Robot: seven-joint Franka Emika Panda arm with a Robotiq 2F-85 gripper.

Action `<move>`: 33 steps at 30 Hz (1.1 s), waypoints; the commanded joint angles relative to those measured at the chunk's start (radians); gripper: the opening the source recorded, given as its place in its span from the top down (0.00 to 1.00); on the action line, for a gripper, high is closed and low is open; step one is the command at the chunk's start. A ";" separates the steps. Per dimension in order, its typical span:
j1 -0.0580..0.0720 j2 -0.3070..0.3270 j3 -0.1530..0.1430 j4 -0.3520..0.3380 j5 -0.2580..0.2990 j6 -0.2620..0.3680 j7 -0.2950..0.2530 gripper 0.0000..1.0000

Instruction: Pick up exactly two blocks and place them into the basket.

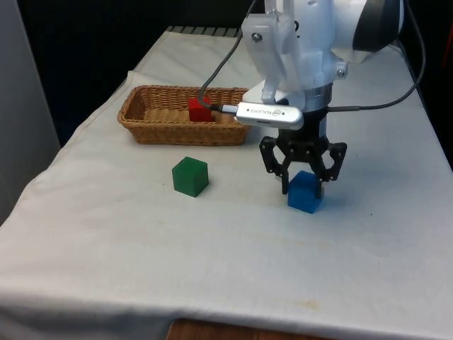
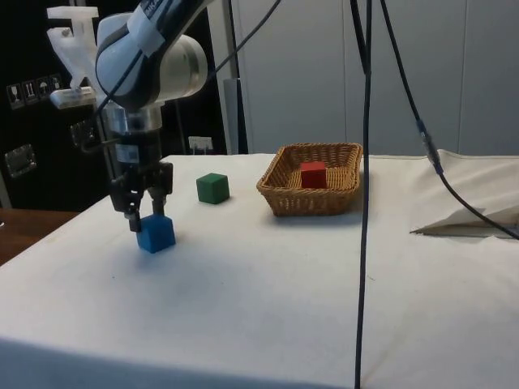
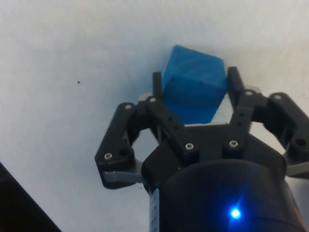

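Surface (image 1: 212, 255): covered by a white woven cloth, matt, with soft creases. Shallow tan wicker basket (image 1: 152, 131) at 11 o'clock on the surface in the front view: coarse plaited weave, rough and dull. Small blue cube block (image 3: 193, 89): matt, faintly grainy faces, likely foam or painted wood. Green cube block (image 1: 190, 176) and red cube block (image 1: 199, 110): likewise matt. Black gripper (image 3: 193, 87): smooth hard plastic links, semi-matt, with bright metal screw heads.

We record one white arm (image 1: 311, 42), bent down over the table, wrist vertical. Its black two-finger gripper (image 1: 303, 183) points straight down, low above the cloth, fingers (image 3: 157, 86) closed against opposite sides of the blue block (image 3: 194, 89).
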 commanded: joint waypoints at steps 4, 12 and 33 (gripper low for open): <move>0.004 0.006 -0.003 0.006 -0.004 -0.002 0.008 0.97; 0.008 0.000 -0.008 0.004 -0.009 -0.005 0.011 0.97; 0.017 -0.207 -0.010 -0.160 -0.103 -0.027 0.024 0.97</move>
